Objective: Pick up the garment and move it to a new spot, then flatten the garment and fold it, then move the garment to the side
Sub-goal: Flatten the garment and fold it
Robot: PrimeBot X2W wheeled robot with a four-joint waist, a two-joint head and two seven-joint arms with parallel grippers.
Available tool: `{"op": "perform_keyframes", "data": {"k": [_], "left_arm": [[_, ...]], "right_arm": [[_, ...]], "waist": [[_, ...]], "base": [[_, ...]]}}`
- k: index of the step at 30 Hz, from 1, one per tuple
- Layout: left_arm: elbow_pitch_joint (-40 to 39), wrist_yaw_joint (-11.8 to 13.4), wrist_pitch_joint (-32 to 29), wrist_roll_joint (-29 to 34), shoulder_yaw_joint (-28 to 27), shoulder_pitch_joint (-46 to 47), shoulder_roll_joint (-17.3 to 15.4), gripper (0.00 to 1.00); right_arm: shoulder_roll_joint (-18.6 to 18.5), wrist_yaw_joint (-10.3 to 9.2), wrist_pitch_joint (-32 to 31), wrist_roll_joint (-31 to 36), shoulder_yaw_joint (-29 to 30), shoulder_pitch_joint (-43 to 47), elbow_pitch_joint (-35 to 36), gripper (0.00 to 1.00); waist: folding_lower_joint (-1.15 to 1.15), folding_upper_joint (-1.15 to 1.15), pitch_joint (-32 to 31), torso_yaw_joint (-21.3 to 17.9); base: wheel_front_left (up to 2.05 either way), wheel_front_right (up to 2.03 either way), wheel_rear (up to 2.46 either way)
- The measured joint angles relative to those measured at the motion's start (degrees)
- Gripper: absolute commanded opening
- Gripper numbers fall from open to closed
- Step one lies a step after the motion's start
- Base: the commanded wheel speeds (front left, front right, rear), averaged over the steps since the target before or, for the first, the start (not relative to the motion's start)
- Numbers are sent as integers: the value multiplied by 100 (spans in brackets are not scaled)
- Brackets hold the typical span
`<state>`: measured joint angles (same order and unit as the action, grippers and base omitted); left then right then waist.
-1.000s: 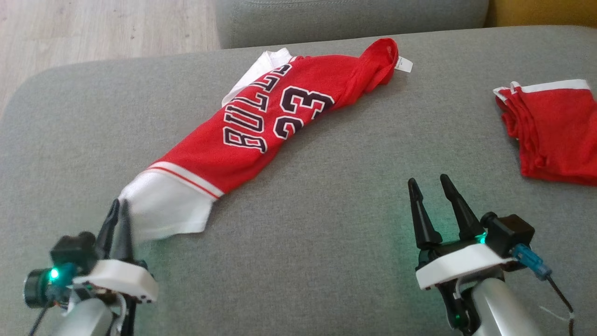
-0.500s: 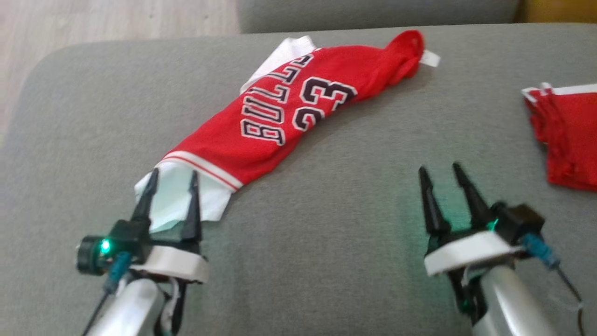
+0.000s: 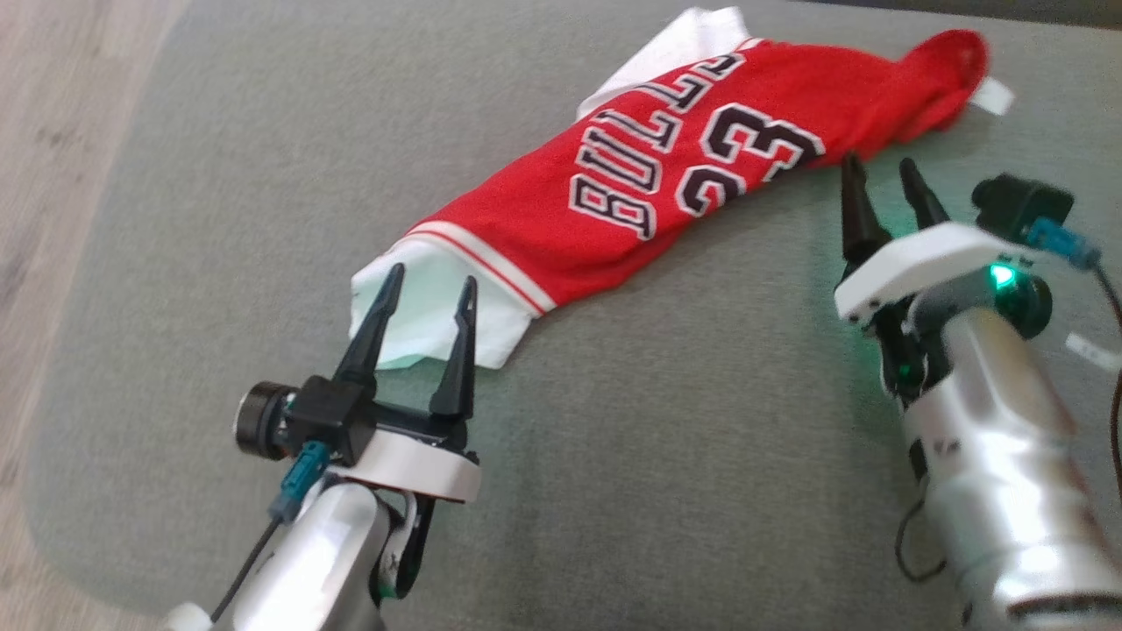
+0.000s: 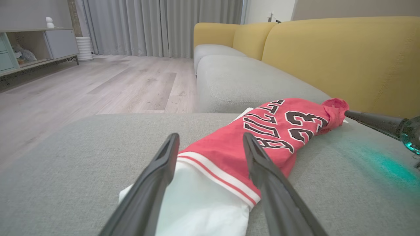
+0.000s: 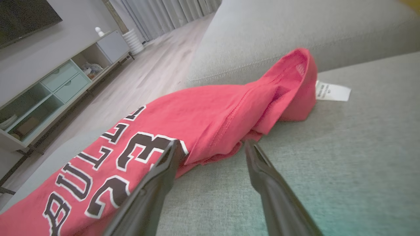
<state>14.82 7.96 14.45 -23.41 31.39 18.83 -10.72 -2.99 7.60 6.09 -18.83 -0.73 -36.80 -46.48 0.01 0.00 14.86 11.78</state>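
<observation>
Garment (image 3: 666,193) lies bunched in long diagonal strip on sofa seat (image 3: 657,438). Left tool (image 3: 434,273) spread wide astride white hem, grasping nothing; right tool (image 3: 877,160) spread empty at red collar end. Pinch single layer at each end, then pull apart evenly to flatten.

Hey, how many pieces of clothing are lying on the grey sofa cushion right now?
2: the red jersey, bunched diagonally between the left gripper and right gripper, and a folded red piece off to the right, seen earlier. More could lie beyond the frame edges.
</observation>
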Motion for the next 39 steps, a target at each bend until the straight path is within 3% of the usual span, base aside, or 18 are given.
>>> {"op": "perform_keyframes", "data": {"k": [9,10,11,12,18,26,30,39], "left_arm": [[157,-249,0,277,-223,59,266,100],[166,-253,0,299,-261,86,281,100],[168,-287,0,330,-324,98,299,100],[176,-301,0,341,-369,107,308,100],[287,-401,0,493,-526,109,380,100],[348,-501,0,590,-721,61,386,100],[350,-502,0,634,-764,-59,390,100],[426,-545,0,686,-808,-581,438,100]], "right_arm": [[-55,0,266,-170,292,-1181,-1753,100],[-66,0,323,-224,269,-1272,-1871,89],[-75,0,379,-279,222,-1358,-1970,18],[-81,0,430,-344,135,-1433,-2059,0],[-86,0,691,-731,-399,-1506,-2286,0],[-85,0,812,-976,-1084,-1183,-2001,0],[-98,0,812,-457,-1145,-1060,-1862,0],[-297,0,682,701,-665,-778,-891,0]], "waist": [[0,0,352,311],[0,0,374,307],[0,0,386,293],[0,0,392,274],[-1,0,328,80],[-1,0,-14,-321],[-1,0,-280,-539],[-2,0,-1054,-916]], "base": [[0,0,0],[0,0,0],[0,0,0],[0,0,0],[0,0,0],[0,0,0],[0,0,0],[0,0,0]]}}
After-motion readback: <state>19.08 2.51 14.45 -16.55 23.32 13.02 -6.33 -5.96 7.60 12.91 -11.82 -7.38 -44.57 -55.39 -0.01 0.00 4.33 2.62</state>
